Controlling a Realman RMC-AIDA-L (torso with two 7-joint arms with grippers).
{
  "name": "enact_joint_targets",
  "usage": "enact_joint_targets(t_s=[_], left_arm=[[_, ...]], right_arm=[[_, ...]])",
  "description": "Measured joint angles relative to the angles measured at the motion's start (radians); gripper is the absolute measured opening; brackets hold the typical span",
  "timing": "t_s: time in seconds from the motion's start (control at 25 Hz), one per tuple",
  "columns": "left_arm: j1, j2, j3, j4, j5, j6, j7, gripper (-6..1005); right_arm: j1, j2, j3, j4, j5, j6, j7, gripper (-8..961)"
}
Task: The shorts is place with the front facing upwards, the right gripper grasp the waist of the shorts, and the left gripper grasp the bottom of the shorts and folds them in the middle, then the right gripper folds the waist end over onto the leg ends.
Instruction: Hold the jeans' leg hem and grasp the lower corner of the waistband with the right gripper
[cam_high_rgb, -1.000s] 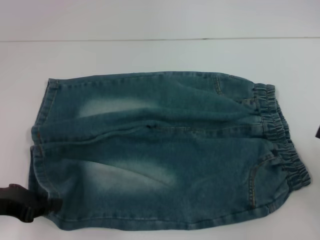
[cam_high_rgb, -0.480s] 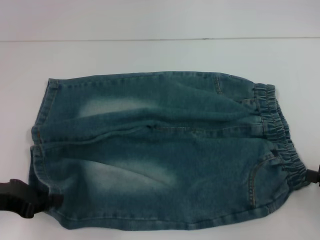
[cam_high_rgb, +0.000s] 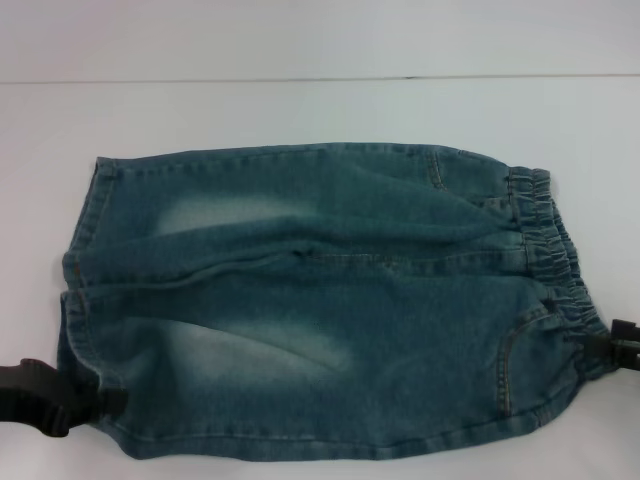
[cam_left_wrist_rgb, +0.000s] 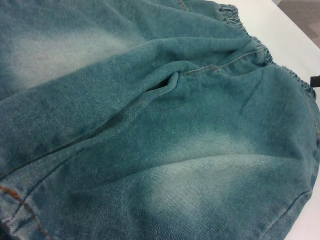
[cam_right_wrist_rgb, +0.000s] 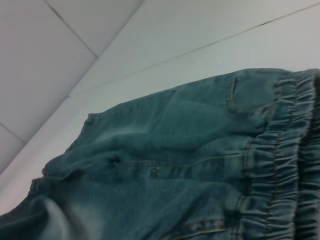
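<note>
The blue-green denim shorts (cam_high_rgb: 330, 300) lie spread flat on the white table. The waist of the shorts (cam_high_rgb: 560, 270), a puckered elastic band, is at the right. The bottom of the shorts (cam_high_rgb: 75, 290), with its straight hems, is at the left. My left gripper (cam_high_rgb: 100, 400) rests against the near corner of the near leg hem. My right gripper (cam_high_rgb: 600, 347) reaches in from the right edge and meets the near corner of the waistband. The left wrist view shows faded denim (cam_left_wrist_rgb: 150, 125) close up, and the right wrist view shows the gathered band (cam_right_wrist_rgb: 285, 150).
The white table (cam_high_rgb: 300, 110) extends bare behind the shorts to a far edge line. A strip of floor (cam_left_wrist_rgb: 300, 15) shows past the table edge in the left wrist view. Only a narrow margin of table remains in front of the shorts.
My right gripper has come in from the right edge to the near corner of the waistband. My left gripper has stayed at the near leg hem. The shorts have not shifted.
</note>
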Motion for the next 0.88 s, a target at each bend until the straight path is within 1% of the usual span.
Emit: enact_joint_targets(t_s=[0.16,0.44,0.64,0.76,0.88], left_arm=[[0.000,0.000,0.000,0.004,0.000,0.003,0.000,2],[-0.001,0.000,0.001,0.006,0.002,0.003,0.000,2],[-0.001,0.000,0.002,0.006,0.001,0.003,0.000,3],[-0.001,0.000,0.002,0.005,0.001,0.003,0.000,2],[-0.001,0.000,0.002,0.004,0.000,0.003,0.000,3]], right_arm=[[0.007,0.002,-0.030,0.009,-0.001,0.004,0.003,905],[0.006,-0.002,-0.027,0.010,0.002,-0.017,0.005,904],[0.000,-0.012,-0.010,0.010,0.005,0.018,0.009,903],[0.002,-0.012,-0.009,0.010,0.004,0.039,0.009,903],[0.007,-0.007,-0.020,0.010,-0.001,0.056,0.009,903]])
